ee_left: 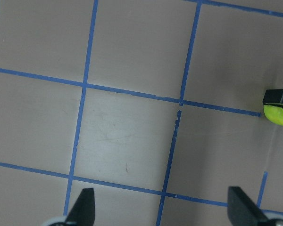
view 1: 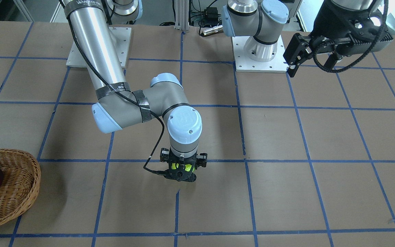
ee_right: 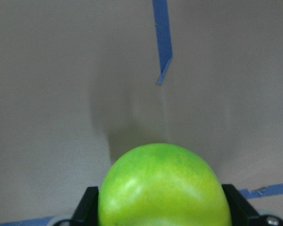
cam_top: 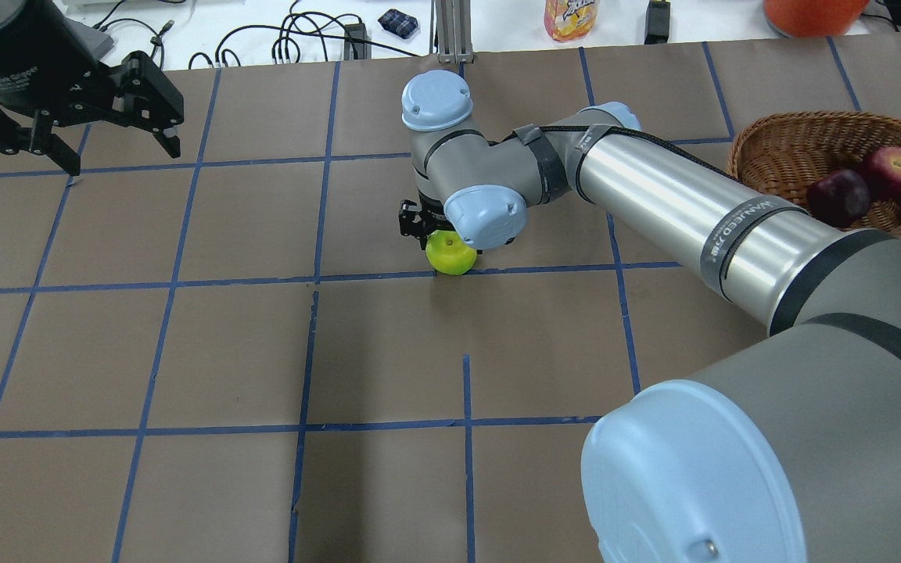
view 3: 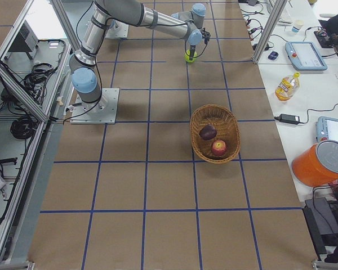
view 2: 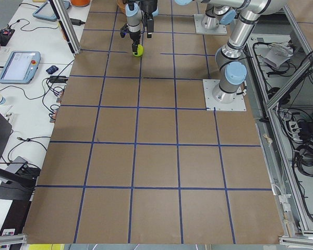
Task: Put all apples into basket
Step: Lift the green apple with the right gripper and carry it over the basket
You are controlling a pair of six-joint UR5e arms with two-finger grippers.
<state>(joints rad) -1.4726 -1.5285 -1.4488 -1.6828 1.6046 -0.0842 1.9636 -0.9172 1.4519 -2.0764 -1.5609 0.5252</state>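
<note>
The lime green apple [cam_top: 450, 252] sits between the fingers of my right gripper [view 1: 182, 173] at mid-table, close to the paper surface. In the right wrist view the green apple [ee_right: 162, 188] fills the space between both fingertips [ee_right: 87, 205]. The gripper is still open around it. The wicker basket [cam_top: 779, 133] stands at the far right and holds the red apple [cam_top: 892, 168] and the maroon apple [cam_top: 838, 197]. My left gripper [cam_top: 122, 156] is open and empty, raised above the far left of the table.
The table is brown paper with a grid of blue tape [cam_top: 317, 234]. The right arm's long silver link [cam_top: 693, 211] stretches between the basket and the green apple. A bottle [cam_top: 572, 16] and cables lie beyond the far edge.
</note>
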